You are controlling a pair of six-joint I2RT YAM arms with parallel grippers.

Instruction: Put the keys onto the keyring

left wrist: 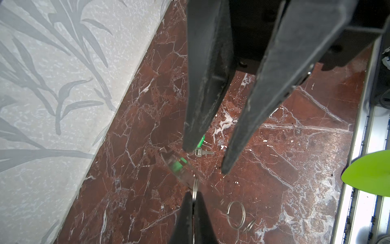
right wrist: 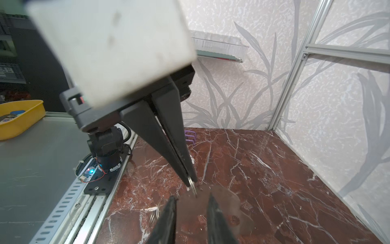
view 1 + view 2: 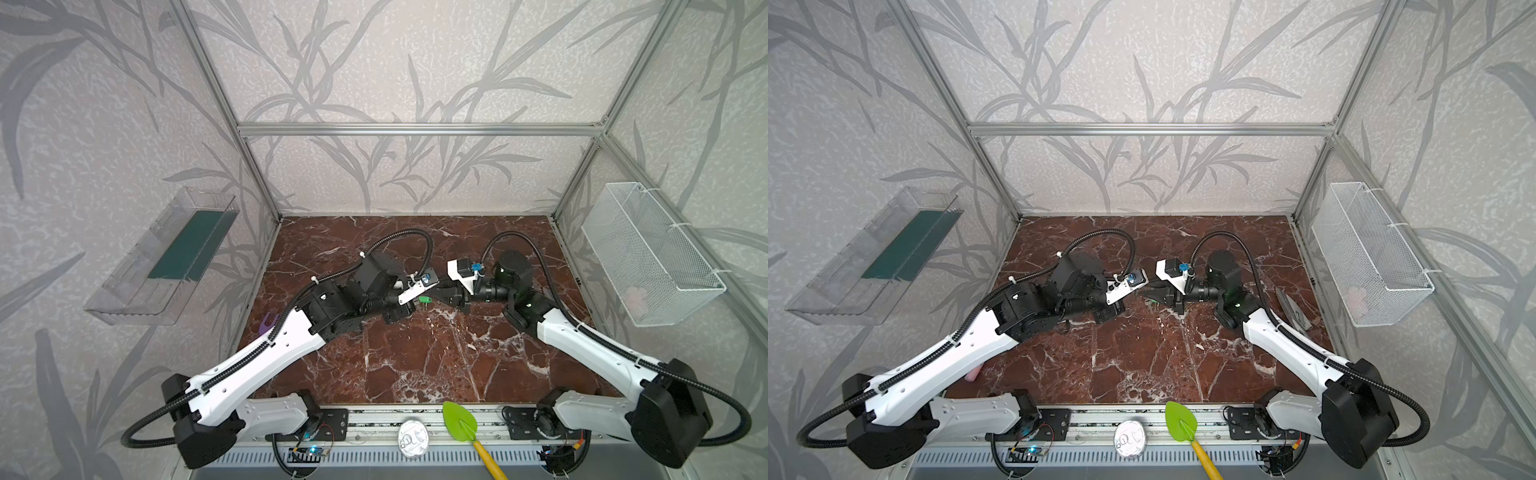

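My left gripper [image 1: 193,193] is shut on a small metal split ring [image 1: 195,187] that sits at the edge of the keyring [image 2: 223,202], a flat clear plate held low over the marble. My right gripper [image 2: 192,196] faces it tip to tip, its fingers [image 1: 202,118] apart over the plate, with nothing seen pinched between them. On the table below lies one of the keys [image 1: 200,152], silvery with a green tag [image 3: 424,299]. In both top views the grippers meet at mid-table, which hides the plate.
A ring [image 1: 236,213] with a small coil hangs at the plate's other edge. A purple fork toy [image 3: 269,323] sits by the left wall. The front rail holds a green shovel [image 3: 459,419] and a foil disc [image 3: 412,438]. A wire basket [image 3: 648,253] and a clear tray [image 3: 166,257] hang on the walls.
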